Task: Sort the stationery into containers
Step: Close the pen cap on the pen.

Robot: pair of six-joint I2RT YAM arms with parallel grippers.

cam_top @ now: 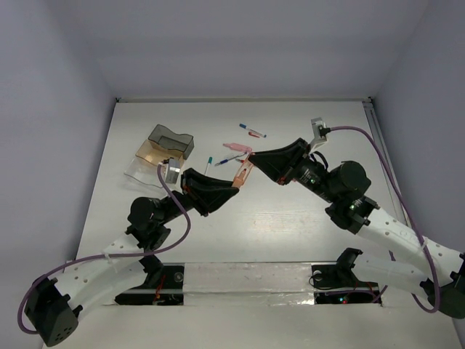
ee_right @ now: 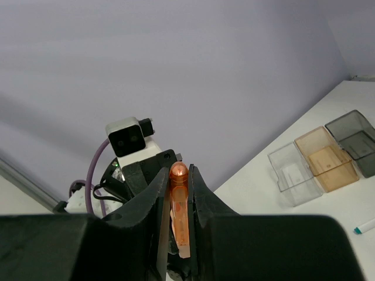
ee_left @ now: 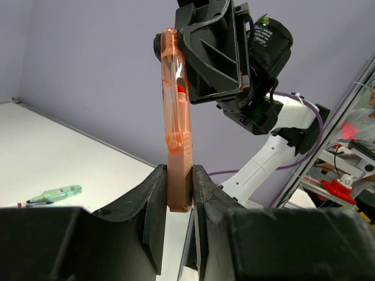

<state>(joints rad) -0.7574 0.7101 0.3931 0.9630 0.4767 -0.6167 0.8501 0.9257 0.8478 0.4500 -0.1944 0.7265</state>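
Orange translucent pen (ee_left: 176,117) tight in left jaws and right jaws, its insides indistinct.

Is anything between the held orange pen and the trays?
Nothing upright. Both the left gripper and right gripper clamp the orange pen in the air; the right must let go first. Toward the trays, a teal-capped pen and a blue pen lie flat on the table.
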